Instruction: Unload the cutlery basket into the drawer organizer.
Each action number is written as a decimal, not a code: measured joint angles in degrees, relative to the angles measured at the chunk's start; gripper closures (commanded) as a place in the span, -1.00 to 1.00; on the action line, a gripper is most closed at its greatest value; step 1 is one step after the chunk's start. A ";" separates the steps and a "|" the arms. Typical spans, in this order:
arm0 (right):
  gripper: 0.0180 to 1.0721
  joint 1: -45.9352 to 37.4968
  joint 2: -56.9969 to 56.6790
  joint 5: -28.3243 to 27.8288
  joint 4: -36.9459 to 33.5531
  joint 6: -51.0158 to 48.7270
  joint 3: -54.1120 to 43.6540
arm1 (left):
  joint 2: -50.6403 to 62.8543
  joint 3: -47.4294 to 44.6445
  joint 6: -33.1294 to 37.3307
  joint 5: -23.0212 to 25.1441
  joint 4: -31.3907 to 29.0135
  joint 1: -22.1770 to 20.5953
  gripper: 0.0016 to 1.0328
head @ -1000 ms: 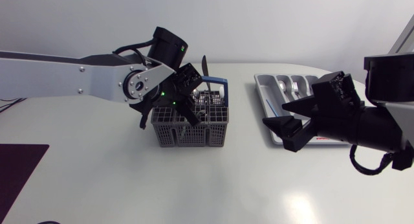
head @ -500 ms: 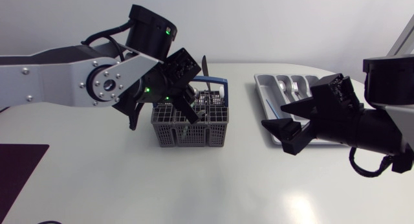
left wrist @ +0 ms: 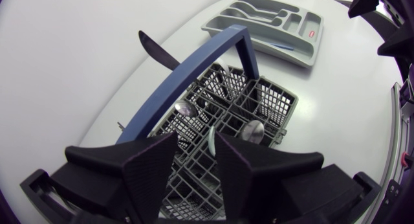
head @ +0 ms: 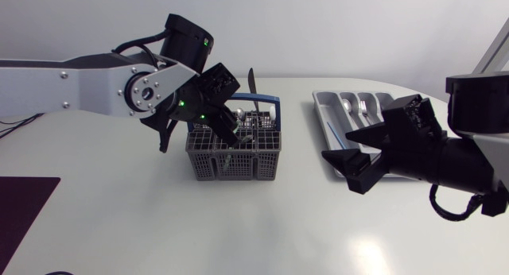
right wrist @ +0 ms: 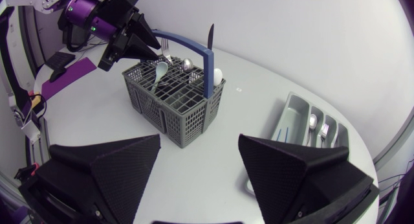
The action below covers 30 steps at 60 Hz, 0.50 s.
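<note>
A robotics lab, shown by the left arm (head: 79, 88) and right arm (head: 469, 160) over a white table (head: 238, 227)

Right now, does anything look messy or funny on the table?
Nothing is spilled or broken. The only odd bit is the dark knife, which pokes up tilted, high out of the basket. The basket itself stands upright.

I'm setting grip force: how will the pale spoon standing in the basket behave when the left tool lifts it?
Probably light and stiff: the pale spoon looks like thin plastic. Being smooth and narrow, it may slip or swivel between the left tool's broad fingers. The basket is an open grid, so the spoon could snag and tug it.
</note>
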 measured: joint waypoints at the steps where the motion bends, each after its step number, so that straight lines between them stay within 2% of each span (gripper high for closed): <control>1: -0.66 0.00 0.00 0.00 0.00 0.00 -0.04 | 0.09 0.00 0.00 0.00 0.00 0.00 -0.07; 27: -0.69 0.00 -0.15 0.00 0.00 -0.17 -0.15 | 3.58 0.15 0.02 1.07 -0.35 0.11 -0.07; 30: -0.69 0.00 -0.15 0.00 0.00 -0.17 -0.15 | 4.09 0.33 0.02 1.05 -0.33 0.11 0.05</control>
